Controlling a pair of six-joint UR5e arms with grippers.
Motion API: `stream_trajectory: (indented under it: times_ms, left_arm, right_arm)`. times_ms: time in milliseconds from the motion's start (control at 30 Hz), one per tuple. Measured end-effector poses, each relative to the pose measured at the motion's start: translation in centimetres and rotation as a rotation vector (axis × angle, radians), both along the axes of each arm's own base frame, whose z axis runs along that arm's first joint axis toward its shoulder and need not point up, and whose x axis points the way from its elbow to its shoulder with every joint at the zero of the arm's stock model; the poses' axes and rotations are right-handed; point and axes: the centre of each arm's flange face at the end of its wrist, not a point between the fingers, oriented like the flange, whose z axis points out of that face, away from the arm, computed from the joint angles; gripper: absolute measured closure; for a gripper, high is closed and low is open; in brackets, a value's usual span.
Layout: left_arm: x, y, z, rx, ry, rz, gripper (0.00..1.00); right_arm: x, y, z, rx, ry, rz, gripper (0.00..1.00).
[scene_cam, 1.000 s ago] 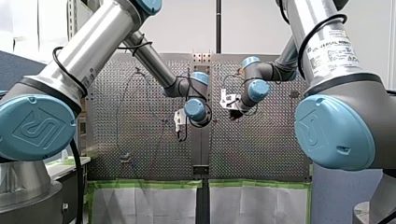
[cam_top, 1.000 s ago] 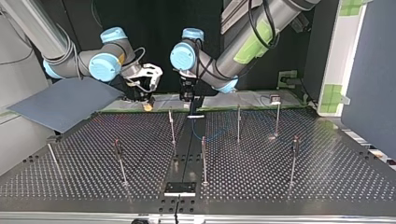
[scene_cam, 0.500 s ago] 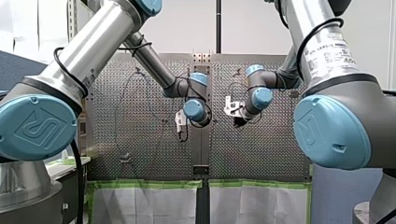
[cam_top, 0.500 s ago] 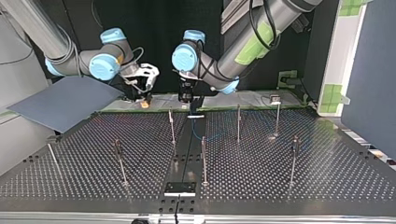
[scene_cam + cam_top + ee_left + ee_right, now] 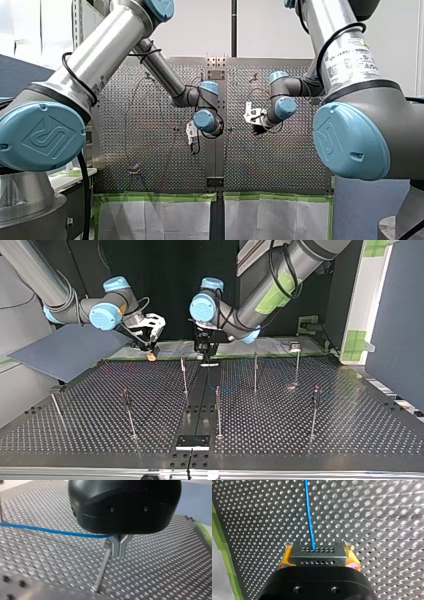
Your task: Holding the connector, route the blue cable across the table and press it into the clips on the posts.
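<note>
have carried my right tool (image 5: 151, 355) toward the top view's left since a second ago, and nudged my left tool (image 5: 203, 354) slightly toward that view's right. hold both above the far edge of the perforated bench (image 5: 280, 440), near each other but apart, close to the strip of green tape (image 5: 270, 356).

grip the metal connector (image 5: 316, 554) in the right tool, with one of the yellow pads (image 5: 285, 558) pressed against each end. see, in the right wrist view, the blue cable (image 5: 309, 515) leaving the connector's upper row of holes and running straight ahead, above the bench.

hold the left tool's metal fingers (image 5: 117, 545) drawn together at their tips. see the blue cable reaching them at the fork just above those tips, then stretching away to one side, clear of the bench surface. cannot tell how firmly pinched.

note a thin post (image 5: 102, 571) just beside the left fingertips in the left wrist view, rising from the bench. note the other posts (image 5: 218, 412) in the top view, upright and spread over the bench, well apart.
</note>
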Motion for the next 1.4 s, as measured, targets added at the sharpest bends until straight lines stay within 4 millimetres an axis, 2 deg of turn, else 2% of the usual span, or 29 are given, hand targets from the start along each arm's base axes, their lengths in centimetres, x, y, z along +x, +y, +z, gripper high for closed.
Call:
stream_trajectory:
  times_ms: [200, 400, 833, 1000, 1133, 1333, 1400]
  left_arm:
    - [1.2, 0.1, -2.3, -0.016, 0.012, 0.001, 1.0]
    - [2.9, 0.1, -1.5, -0.034, -0.01, 0.004, 1.0]
    - [4.7, 0.4, -0.5, -0.053, -0.034, -0.015, 1.0]
    - [5.9, 0.3, -1.0, -0.051, -0.024, -0.031, 1.0]
    - [7.0, 0.3, -1.3, -0.045, -0.015, -0.03, 1.0]
    - [8.7, 0.6, 0.1, -0.034, -0.021, -0.016, 1.0]
    - [9.1, 0.6, 0.7, -0.027, -0.022, -0.013, 0.87]
  right_arm:
    - [-0.5, -0.8, -0.4, 0.003, -0.002, -0.006, 1.0]
    - [-1.1, -1.5, -0.3, 0.001, -0.007, -0.013, 1.0]
    - [-2.1, -2.7, -0.1, -0.012, -0.012, -0.031, 1.0]
    - [-2.2, -3.5, 0.2, -0.022, -0.022, -0.026, 1.0]
    - [-2.1, -4.2, -0.3, -0.021, -0.022, -0.027, 1.0]
    - [-1.9, -5.2, -1.1, -0.022, -0.022, -0.028, 1.0]
    - [-1.8, -5.4, -1.0, -0.027, -0.024, -0.029, 1.0]
